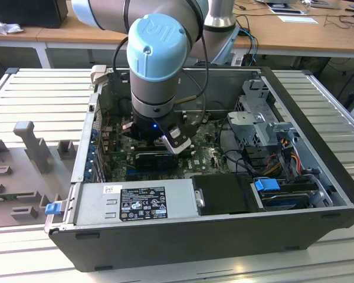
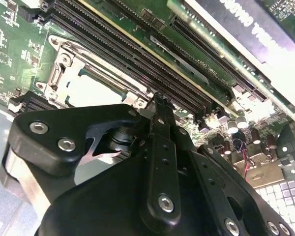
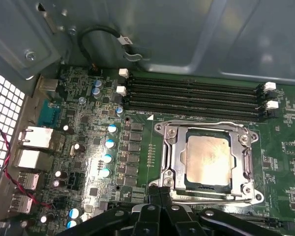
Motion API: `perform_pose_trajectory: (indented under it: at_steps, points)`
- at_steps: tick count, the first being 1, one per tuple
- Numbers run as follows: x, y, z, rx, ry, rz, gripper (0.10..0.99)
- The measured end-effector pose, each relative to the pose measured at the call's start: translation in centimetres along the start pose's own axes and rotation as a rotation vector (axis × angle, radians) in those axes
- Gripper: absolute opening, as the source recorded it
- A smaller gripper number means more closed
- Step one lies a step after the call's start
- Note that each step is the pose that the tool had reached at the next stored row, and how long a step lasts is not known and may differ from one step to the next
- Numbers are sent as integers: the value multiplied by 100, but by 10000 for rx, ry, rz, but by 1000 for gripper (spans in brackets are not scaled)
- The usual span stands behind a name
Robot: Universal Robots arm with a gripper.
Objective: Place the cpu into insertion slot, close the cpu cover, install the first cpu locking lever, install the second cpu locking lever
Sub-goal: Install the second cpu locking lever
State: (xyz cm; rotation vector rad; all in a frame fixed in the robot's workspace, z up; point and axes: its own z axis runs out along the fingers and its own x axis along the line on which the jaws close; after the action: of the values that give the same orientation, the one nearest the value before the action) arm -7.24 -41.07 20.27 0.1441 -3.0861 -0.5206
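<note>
Case: you see an open computer case [image 1: 183,236] lying on its side on a ribbed metal worktop [image 1: 35,94], with the arm reaching down into it from above.
Edges: case walls ring the board; the power supply block [image 1: 135,203] lines the near wall and the drive cage [image 1: 265,130] stands toward the exterior view's right.
Open room: the gripper [image 3: 160,192] hangs low over the green circuit board [image 3: 88,147], just beside one rim of the insertion slot [image 3: 173,147]; the board above the socket is open to your view.
Fingers: pressed together with nothing between them; the tips meet at the socket rim in both wrist views, see the gripper [image 2: 157,101] there too.
Cpu: the cpu [image 3: 209,160] lies flat in the insertion slot, pale face up, its sides square with the socket frame.
Cpu cover: the cpu cover [image 3: 243,157] lies down flat around the chip, framing it on all sides.
Long axis: the chip is near square, so you cannot pick out a long axis; its sides run parallel to the long black memory slots [image 3: 191,101].
Neighbours: memory slots run just beyond the socket's far rim; a row of capacitors [image 3: 108,152] stands beside it, apart from the frame.
Room: desks [image 1: 295,35] with cables stand behind the worktop.
</note>
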Motion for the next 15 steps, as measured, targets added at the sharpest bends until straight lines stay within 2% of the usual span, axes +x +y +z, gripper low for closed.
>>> perform_pose_trajectory:
  at_steps: [9,15]
  points:
    - [-1,-7,53,-48,-2,-2,106]
    - [-4,17,81,-89,-6,-4,106]
